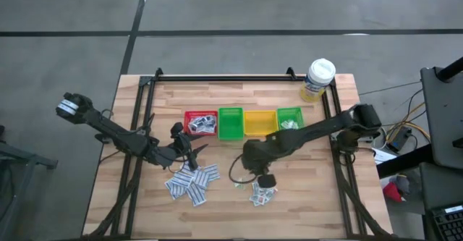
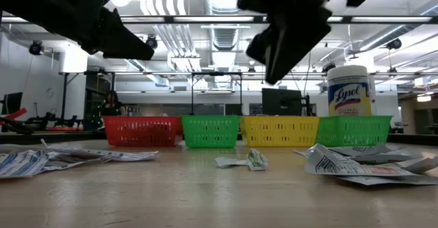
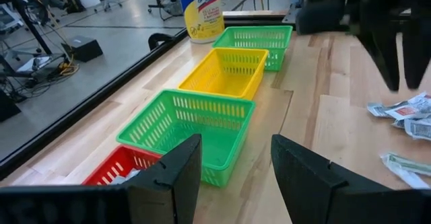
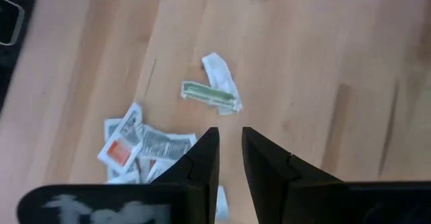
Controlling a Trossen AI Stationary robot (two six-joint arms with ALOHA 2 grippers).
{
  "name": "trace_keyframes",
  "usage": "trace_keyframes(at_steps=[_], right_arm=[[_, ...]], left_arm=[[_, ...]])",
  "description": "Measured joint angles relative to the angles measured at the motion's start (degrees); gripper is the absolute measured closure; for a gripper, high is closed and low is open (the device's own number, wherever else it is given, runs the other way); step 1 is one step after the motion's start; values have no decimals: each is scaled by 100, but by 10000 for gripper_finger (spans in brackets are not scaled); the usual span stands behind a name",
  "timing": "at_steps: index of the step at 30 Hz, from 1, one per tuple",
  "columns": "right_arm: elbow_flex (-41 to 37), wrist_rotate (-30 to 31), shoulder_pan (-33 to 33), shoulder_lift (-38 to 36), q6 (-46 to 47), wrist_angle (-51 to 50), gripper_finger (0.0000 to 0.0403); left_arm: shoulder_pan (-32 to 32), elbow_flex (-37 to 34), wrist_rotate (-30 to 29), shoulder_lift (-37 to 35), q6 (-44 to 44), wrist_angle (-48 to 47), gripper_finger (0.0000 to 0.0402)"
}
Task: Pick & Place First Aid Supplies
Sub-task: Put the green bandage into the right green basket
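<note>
First aid packets lie in two loose piles on the wooden table: a left pile and a smaller right pile. A green-printed packet lies crumpled between them. My right gripper hangs above the table beside the right pile, pointing steeply down, its fingers a narrow gap apart with nothing between them. My left gripper stands open and empty above the table in front of the red bin, pointing toward the row of bins.
Red, green, yellow and green bins stand in a row across the table's middle; the red one and the far-right one hold some packets. A white-capped bottle with a yellow label stands at the far right corner. Bare wood lies along the near edge.
</note>
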Motion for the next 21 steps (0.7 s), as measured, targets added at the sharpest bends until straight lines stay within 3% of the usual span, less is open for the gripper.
trace_keyframes(at_steps=[8, 21], right_arm=[[660, 0, -9, 860, 16, -228, 342], [691, 7, 0, 1381, 192, -213, 342]], left_arm=[[1, 0, 2, 0, -2, -110, 221], [0, 0, -1, 0, 2, -207, 221]])
